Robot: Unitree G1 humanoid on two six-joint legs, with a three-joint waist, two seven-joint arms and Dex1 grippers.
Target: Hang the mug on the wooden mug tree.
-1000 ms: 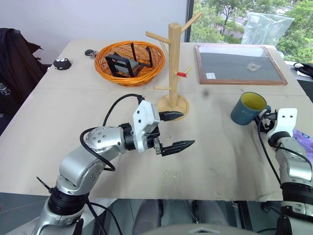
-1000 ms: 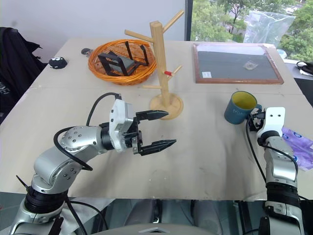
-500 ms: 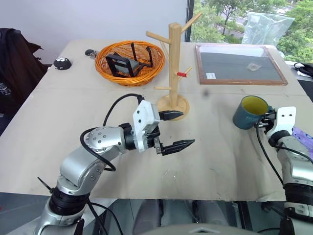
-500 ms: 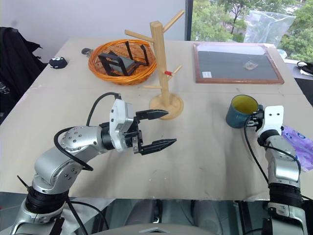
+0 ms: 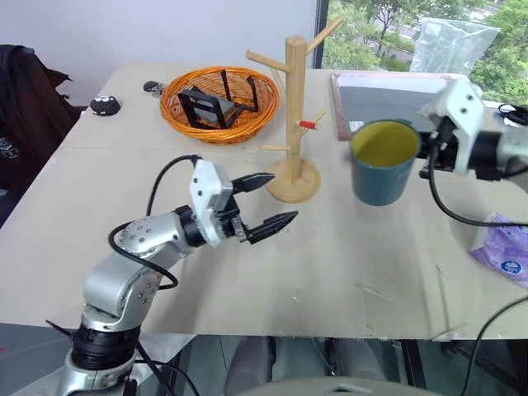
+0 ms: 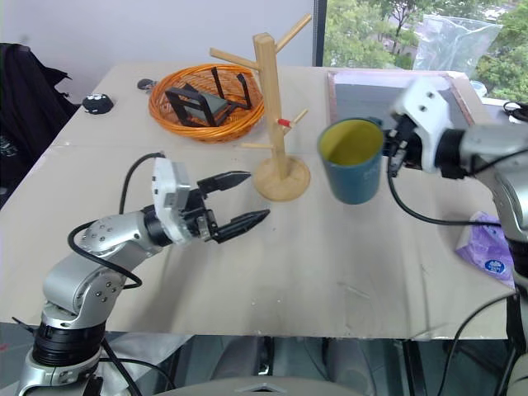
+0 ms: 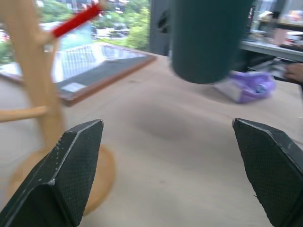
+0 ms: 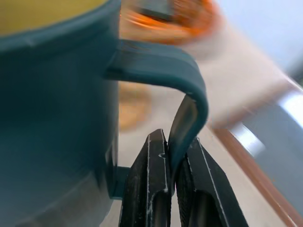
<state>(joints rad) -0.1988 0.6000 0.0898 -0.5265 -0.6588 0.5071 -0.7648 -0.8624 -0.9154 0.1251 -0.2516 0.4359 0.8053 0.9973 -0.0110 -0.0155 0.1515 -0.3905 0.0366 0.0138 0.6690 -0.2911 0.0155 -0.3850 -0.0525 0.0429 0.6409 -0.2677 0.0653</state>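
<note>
Head views: you've got an orange basket (image 5: 219, 105) at the tabletop's (image 5: 346, 264) far side holding a black stand. The mug (image 5: 384, 162), teal outside and yellow inside, hangs upright in the air just right of the mug tree (image 5: 294, 115), empty. Bare tabletop in front; purple packet (image 5: 503, 257) near the right edge.

Left wrist view: left pincer (image 7: 168, 175) spread apart, empty, held well above the table, in front and left of the tree.

Right wrist view: right pincer (image 8: 174, 182) clamped on the mug's handle.
</note>
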